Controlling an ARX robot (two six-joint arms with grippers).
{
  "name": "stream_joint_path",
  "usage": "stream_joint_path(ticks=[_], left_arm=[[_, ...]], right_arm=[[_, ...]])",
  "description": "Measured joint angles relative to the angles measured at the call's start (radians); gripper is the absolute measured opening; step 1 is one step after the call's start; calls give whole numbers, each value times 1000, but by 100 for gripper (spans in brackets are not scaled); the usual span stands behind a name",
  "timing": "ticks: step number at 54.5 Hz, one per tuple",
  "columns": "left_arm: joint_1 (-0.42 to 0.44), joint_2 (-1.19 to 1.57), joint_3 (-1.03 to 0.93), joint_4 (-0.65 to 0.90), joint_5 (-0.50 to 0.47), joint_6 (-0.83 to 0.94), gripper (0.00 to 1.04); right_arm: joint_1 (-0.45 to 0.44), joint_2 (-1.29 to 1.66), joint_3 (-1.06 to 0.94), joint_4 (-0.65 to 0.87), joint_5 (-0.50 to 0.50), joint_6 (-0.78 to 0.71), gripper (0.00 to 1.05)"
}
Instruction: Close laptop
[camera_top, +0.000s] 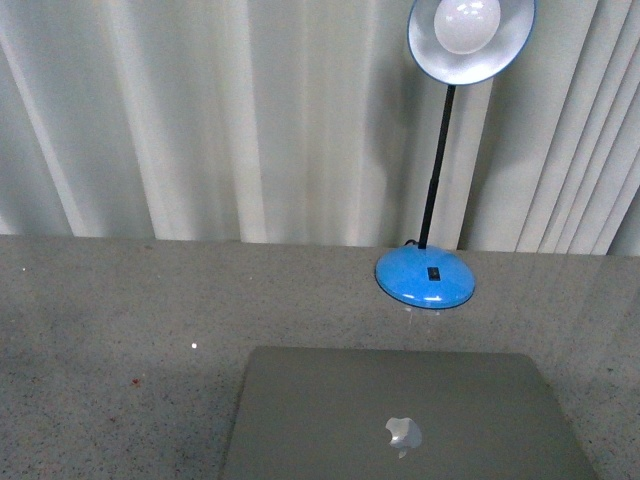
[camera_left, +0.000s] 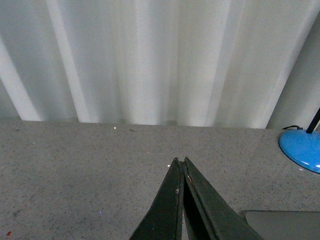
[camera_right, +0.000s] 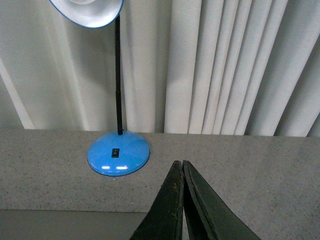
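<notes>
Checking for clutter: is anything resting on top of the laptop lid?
No, the laptop lid shows only its apple logo, bare in the front view.

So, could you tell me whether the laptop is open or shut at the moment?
It looks shut. In the front view only the laptop lid's back with its logo shows; neither keys nor screen is visible, and its front edge is out of frame.

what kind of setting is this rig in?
Likely an office-style desk set up for recording. Cues: a grey speckled tabletop, a blue-based desk lamp with a white shade, and a grey-silver laptop with an apple logo on its lid, all in front of white pleated curtains.
</notes>
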Motion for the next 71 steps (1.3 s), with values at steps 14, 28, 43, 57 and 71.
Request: stream_joint_path(ticks=[14,28,43,57,71], left_arm=[[55,-203,-143,-73,51,3,4],[140,-450,-215,-252,132,3,4],[140,-692,-229,-457,135,3,4],[140,-890,-230,-639,135,3,4],[140,-1006,-230,-750,135,3,4]], right_arm=[[-82,-238,-102,-138,-96,2,3],[-97,-484,-157,-328,-100,4,3],[-97,-721,-175,-536,-100,4,3],[-97,-894,-175,-694,-101,4,3],[-97,-1002,-175,-800,-101,4,3]])
